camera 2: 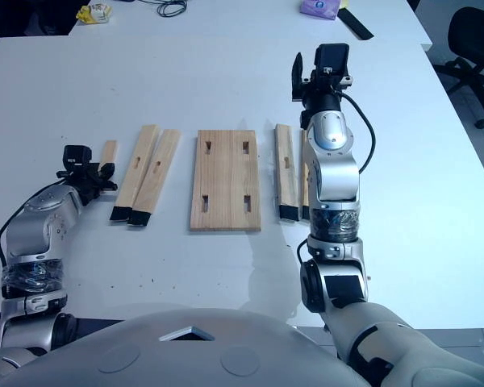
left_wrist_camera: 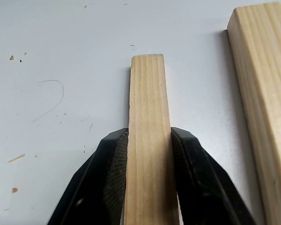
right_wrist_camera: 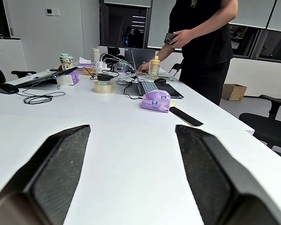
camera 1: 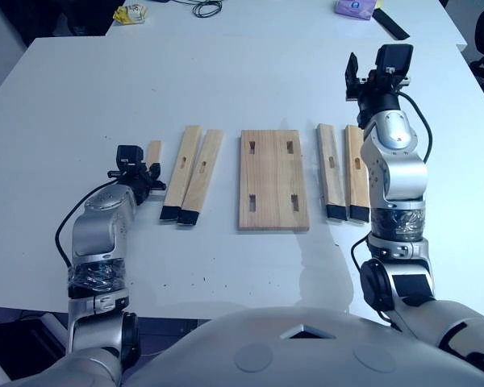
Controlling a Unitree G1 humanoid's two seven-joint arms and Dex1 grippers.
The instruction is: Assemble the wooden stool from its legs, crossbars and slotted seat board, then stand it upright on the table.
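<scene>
On the left side of the white table, the left gripper is clamped on the near end of a short crossbar. The slat lies flat and points away from the robot, and the wrist view shows its black fingers pressed against both long edges. Just to the right lies the left pair of legs, the two touching along their sides and splaying slightly at the far ends, each with a slot in its face and a black cap on its near end. The slotted seat board lies flat in the middle, its four slots facing up, apart from the wood on either side. Beyond it to the right lies the right pair of legs, side by side with black caps toward the robot, the outer one partly hidden by the upright right forearm. The right gripper hangs in the air above the far ends of those legs, its two fingers spread wide with nothing between them. Farther back lie a purple packet, a flat black bar, a yellow item and loose cables.
</scene>
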